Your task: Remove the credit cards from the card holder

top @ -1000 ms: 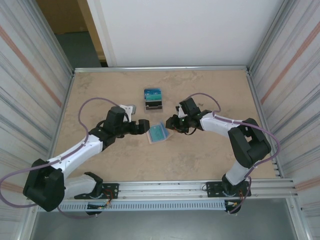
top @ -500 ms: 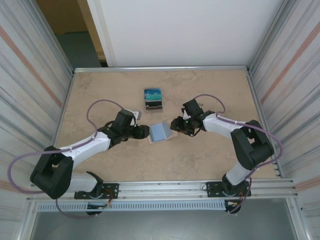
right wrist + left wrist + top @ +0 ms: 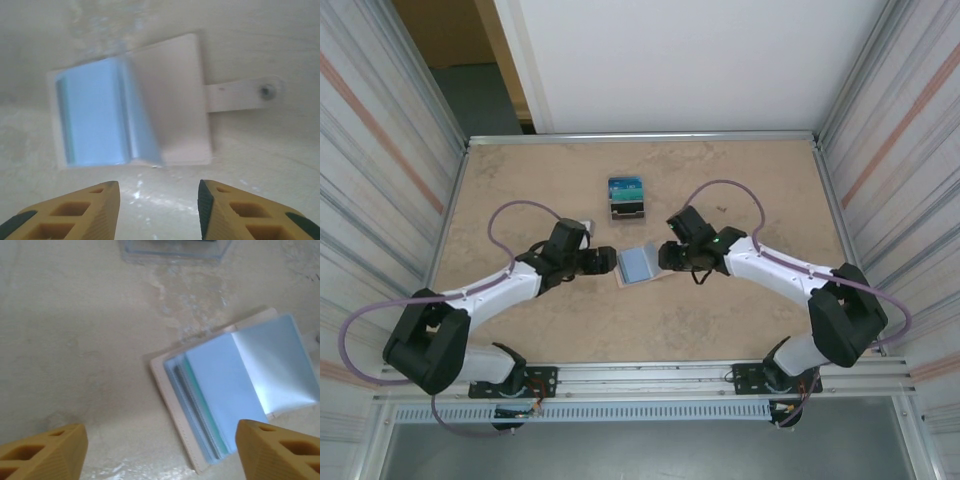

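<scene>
The card holder lies open on the table between my two grippers, tan outside with pale-blue sleeves. In the left wrist view the card holder shows thin teal and dark grey edges of the credit cards tucked in its sleeves. My left gripper is open, and the holder's near corner lies between its fingers, untouched. My right gripper is open just short of the card holder, with bare table between its fingers. The tan closing tab sticks out on the side.
A small clear tray stands behind the holder, with a blue-teal card and a dark one in it. Its front edge shows at the top of the left wrist view. Metal walls border the table on both sides.
The holder's top sleef has turned from a teal face to a pale-blue one and it curls up at one side. My right gripper slid slightly right, away from it. The left jaws narrowed, then widened again.
</scene>
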Robot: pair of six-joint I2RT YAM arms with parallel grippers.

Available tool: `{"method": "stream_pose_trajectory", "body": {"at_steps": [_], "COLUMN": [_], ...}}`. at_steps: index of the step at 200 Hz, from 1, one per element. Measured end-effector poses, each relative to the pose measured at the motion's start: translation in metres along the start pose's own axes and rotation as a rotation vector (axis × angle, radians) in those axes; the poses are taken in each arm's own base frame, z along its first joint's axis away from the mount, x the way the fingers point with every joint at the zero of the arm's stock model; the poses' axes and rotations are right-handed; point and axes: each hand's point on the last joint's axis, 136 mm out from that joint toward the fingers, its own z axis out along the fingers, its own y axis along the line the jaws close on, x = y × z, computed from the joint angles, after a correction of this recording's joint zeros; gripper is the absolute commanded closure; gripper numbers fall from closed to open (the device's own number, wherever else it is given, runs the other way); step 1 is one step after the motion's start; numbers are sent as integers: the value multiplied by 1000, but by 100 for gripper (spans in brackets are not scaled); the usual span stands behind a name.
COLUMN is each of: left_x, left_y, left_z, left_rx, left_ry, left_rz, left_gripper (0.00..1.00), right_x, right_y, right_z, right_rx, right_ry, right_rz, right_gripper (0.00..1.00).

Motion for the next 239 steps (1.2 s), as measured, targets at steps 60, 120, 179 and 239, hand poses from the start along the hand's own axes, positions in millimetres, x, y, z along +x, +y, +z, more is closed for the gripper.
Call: {"method": "stream_pose_trajectory", "body": {"at_steps": [60, 120, 179, 239], "left_x": [-3, -2, -1, 0], "left_y": [21, 26, 27, 27], "left_z": [-15, -21, -20, -19], "left_rx": [-57, -79, -83, -84], "left_ry": [-58, -68, -64, -58], "left_rz": [-74, -80, -82, -81], "left_gripper": [1, 1, 1, 1], "right_x": [-1, 21, 25, 31], "right_y": [62, 59, 62, 57], "right_z": [22, 67, 81, 92], "right_rx": [6, 80, 89, 110], "right_ry": [29, 155, 182, 204], "right_rz": [-192, -250, -259, -262], "right_gripper": [59, 45, 41, 42]}}
